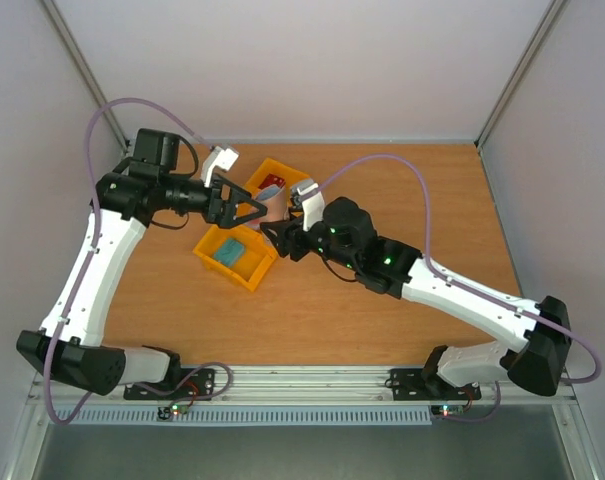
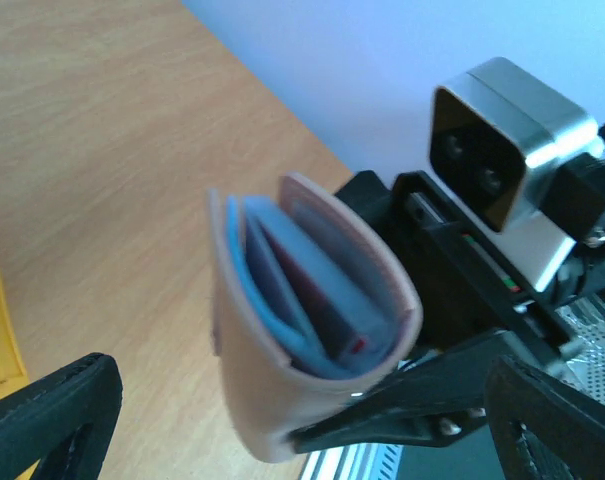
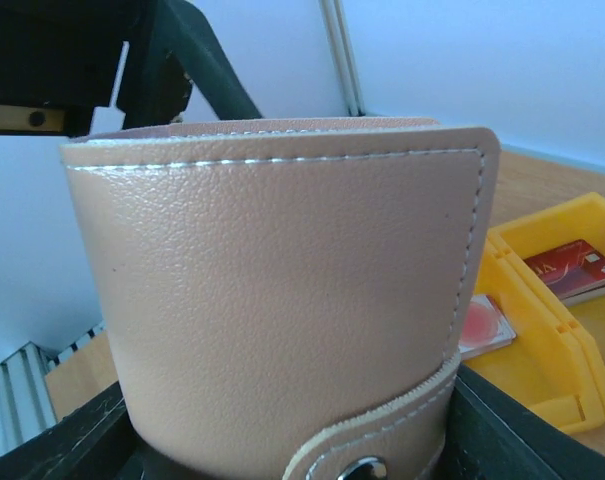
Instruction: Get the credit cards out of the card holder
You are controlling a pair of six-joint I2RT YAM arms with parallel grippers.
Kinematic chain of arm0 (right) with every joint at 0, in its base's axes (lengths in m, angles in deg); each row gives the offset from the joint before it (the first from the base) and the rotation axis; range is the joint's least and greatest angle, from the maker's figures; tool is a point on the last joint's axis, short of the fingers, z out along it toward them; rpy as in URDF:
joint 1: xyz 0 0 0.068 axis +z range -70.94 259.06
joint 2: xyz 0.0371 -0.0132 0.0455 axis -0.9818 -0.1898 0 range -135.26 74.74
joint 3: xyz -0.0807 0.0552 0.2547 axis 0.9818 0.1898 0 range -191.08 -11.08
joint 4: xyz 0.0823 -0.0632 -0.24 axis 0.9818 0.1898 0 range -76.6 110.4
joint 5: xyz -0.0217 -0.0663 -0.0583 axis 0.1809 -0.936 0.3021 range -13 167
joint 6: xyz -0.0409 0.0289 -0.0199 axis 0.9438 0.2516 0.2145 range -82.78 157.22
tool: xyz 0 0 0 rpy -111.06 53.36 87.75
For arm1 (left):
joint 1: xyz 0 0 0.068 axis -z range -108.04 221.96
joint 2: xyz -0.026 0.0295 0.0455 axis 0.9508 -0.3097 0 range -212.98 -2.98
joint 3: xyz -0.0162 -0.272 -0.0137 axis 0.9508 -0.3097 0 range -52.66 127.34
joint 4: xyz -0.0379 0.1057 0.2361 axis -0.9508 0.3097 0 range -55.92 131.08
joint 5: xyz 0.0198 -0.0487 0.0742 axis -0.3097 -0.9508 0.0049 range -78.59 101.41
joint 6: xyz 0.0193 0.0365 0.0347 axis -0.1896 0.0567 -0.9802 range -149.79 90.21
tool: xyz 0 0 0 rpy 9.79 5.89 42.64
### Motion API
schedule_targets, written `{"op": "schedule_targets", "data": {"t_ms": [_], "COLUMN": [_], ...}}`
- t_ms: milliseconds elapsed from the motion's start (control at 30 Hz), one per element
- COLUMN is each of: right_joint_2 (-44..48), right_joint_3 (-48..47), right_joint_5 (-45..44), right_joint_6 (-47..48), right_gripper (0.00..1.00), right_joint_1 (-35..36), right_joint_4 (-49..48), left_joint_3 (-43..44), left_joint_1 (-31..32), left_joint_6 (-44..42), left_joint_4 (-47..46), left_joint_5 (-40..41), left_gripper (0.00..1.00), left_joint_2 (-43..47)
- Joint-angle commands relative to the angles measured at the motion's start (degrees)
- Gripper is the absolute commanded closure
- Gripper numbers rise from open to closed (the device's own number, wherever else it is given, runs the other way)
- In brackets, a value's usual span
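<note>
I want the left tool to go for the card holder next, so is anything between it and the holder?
Nothing visible does. The open left tool faces the card holder at its open edge directly, while the right tool holds it from the opposite side.
</note>
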Motion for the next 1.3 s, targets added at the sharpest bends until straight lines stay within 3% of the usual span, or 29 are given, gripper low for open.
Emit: {"op": "schedule_targets", "data": {"t_ms": [0, 100, 233, 300, 367, 533, 600, 667, 767, 900, 1067, 1167, 1267], "right_joint_2": [-2.1, -2.92, -3.62, -3.86, -3.68, -2.86, -2.31, -1.19, 1.63, 8.3, 16.1, 14.29, 8.44], "right_joint_3": [-2.14, -3.65, -4.4, -4.79, -4.69, -3.45, -2.53, -1.39, -0.05, 2.82, 3.42, 0.77, -4.55], "right_joint_5": [-0.44, -0.52, 0.17, -0.47, -1.44, -3.63, -3.61, -3.1, -1.26, 5.37, 27.61, 33.0, 35.72], "right_joint_6": [1.71, 1.74, 3.87, 6.26, 6.9, 7.01, 7.04, 7.96, 10.88, 14.89, 16.64, 17.69, 17.33], "right_gripper": [0.39, 0.39, 0.39, 0.39, 0.39, 0.4, 0.38, 0.32, 0.03, 0.02, 0.02, 0.02, 0.01], "right_joint_1": [0.48, 0.48, 1.91, 3.41, 3.93, 4.0, 3.99, 3.99, 3.86, 1.31, -6.06, -6.32, -6.25], "right_joint_4": [-4.64, -2.91, -2.91, -2.64, -2.64, -1.49, -0.7, 0.31, 3.41, 10.4, 19.05, 21.43, 23.8], "left_joint_3": [-0.1, -1.25, -1.34, -1.34, -1.34, -1.16, -1.42, -1.1, -0.99, 0.55, 7.21, 9.87, 8.01], "left_joint_1": [0.82, 1.51, 2.77, 3.28, 3.46, 3.44, 3.48, 3.5, 3.52, 3.48, 3.48, 3.45, 3.8], "left_joint_6": [0.57, 1.62, 3.98, 4.13, 3.61, 1.06, 0.14, -0.87, -2.67, -7.11, -15.85, -23.61, -29.07], "left_joint_4": [3.1, 0.71, -3.11, -3.65, -3.3, -0.45, 1.11, 3.08, 5.6, 8.35, 17.89, 25.04, 24.83], "left_joint_5": [-3.15, -3.93, 2.59, 4.29, 4.96, 0.49, -1.24, -1.13, 0.31, 4.38, 3.83, 2.22, 2.09], "left_gripper": [0.01, 0.01, 0.01, 0.07, 0.2, 0.82, 0.99, 1.0, 1.0, 1.0, 1.0, 1.0, 1.0], "left_joint_2": [1.21, 1.41, -0.26, -1.32, -2.02, -1.44, -0.72, -0.47, -0.05, 0.43, 0.95, 2.55, 7.25]}}
